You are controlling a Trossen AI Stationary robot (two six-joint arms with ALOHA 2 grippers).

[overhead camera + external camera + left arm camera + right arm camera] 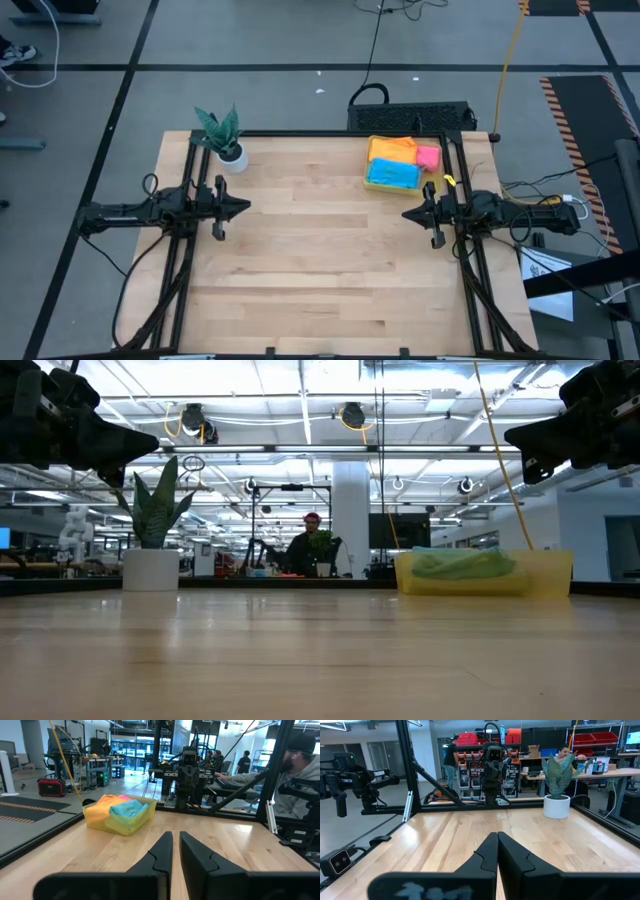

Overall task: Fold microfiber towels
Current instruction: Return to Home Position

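The microfiber towels lie piled in a translucent yellow bin [372,182] at the table's far right. An orange one [392,148], a pink one [428,158] and a bright blue one [393,174] show on top. The left wrist view shows the bin [107,822] with the blue towel [127,809] and the orange towel [102,802]. My left gripper [245,207] hovers level at the table's left edge, its fingers [176,837] a narrow slit apart with nothing between them. My right gripper [406,214] hovers level at the right edge, near the bin, with its fingers [497,836] shut on nothing.
A potted plant [228,140] in a white pot stands at the far left corner. Black frame rails [190,250] run along the table's left and right sides. The bare wooden top [320,260] lies between the arms. A person [300,775] sits beyond the right side.
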